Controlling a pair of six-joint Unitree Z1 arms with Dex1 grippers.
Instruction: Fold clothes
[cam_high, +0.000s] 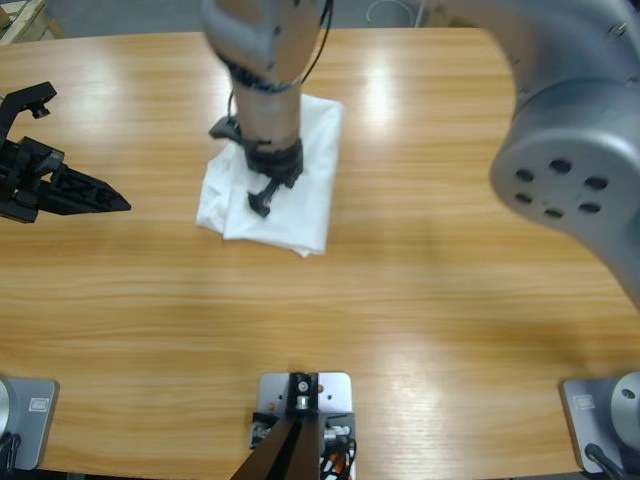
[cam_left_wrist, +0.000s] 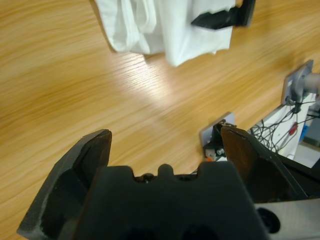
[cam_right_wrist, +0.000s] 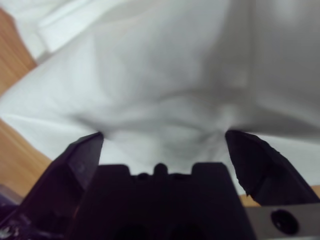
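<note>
Spread wide, the two black jaws of the right gripper (cam_right_wrist: 162, 142), tips pressing into soft white cloth that dimples and creases between them, nothing pinched. Filling almost the whole right wrist view, the plain white cotton T-shirt (cam_high: 280, 185), folded into a thick, roughly oblong bundle with layered edges along its near side. In the high view, right gripper (cam_high: 262, 200) planted on the middle of the shirt, its black wrist and silver-grey forearm rising straight up and cut off at the top edge; large silver elbow with round holes blocking the upper right corner. Hidden under gripper and forearm, part of the shirt's centre; no collar or printed mark to make out anywhere.

Likewise spread, with only air between them, the blunt wedge-shaped jaws of the left gripper (cam_left_wrist: 167, 142), matte black and slightly scuffed. Beyond them, bare grain of the long wooden table (cam_left_wrist: 75, 85), glossy with pale glare streaks, then the shirt (cam_left_wrist: 165, 25) well apart at the far edge of the view, cropped by the top edge, with the right gripper's black tip (cam_left_wrist: 215, 20) resting on it. From above, left gripper (cam_high: 95, 197) well to the left of the shirt, pointing toward it, its arm cut off by the left edge.
</note>
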